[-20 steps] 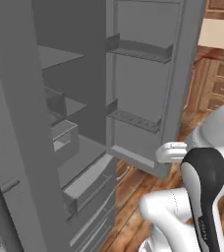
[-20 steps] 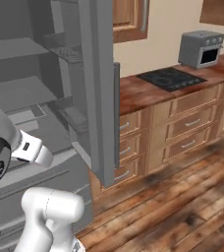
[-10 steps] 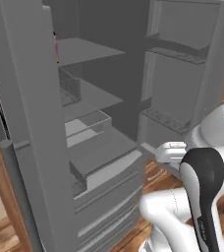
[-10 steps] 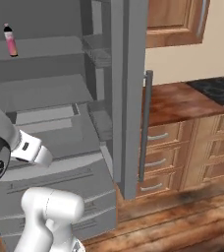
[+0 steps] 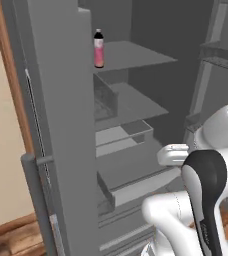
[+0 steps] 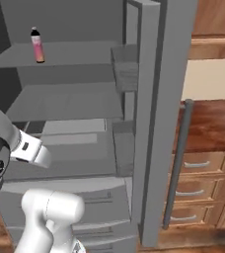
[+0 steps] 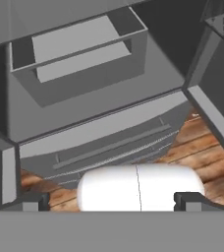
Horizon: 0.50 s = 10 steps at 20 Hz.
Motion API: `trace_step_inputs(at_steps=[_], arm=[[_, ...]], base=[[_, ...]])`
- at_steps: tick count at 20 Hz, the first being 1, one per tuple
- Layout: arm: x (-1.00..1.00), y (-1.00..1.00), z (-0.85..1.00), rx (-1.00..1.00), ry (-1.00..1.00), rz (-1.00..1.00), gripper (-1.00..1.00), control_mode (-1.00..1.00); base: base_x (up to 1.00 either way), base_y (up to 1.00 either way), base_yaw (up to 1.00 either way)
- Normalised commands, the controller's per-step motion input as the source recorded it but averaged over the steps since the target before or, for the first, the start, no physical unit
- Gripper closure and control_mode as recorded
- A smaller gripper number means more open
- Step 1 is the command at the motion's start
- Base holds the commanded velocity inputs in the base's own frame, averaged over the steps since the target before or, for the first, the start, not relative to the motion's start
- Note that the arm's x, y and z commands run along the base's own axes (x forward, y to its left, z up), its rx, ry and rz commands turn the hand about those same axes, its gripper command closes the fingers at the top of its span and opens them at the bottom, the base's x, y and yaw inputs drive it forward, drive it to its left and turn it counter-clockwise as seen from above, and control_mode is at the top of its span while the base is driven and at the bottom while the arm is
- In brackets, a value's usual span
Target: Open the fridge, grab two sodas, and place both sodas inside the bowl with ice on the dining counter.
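Fridge (image 5: 61, 125) stands open, both doors swung wide; I see grey shelves and a clear bin inside. Pink bottle (image 5: 99, 48) w/ dark cap stands upright at front left edge of top shelf, upper centre of left base view; same bottle (image 6: 36, 45) sits upper left in right base view. Can't spot the can anywhere.

Right door (image 6: 156, 118) fills centre of right base view, edge-on, its long bar handle (image 6: 176, 163) at right. Wooden cabinets w/ drawers (image 6: 203, 178) behind it, lower right.

Claw (image 7: 111, 202): fingertips sit at far lower left and lower right of hand view, spread wide, nothing between them. It looks down at fridge's lower drawers (image 7: 109, 142) and wood floor (image 7: 207, 157).
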Motion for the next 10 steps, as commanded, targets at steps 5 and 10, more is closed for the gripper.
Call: trace_step_inputs(at_steps=[5, 10], arm=[[0.0, 0.0, 0.0, 0.0, 0.0, 0.0, -1.0, 1.0], [0.0, 0.0, 0.0, 0.0, 0.0, 0.0, -1.0, 1.0]], base=[[0.18, -0.44, 0.37], [0.43, -0.34, 0.39]])
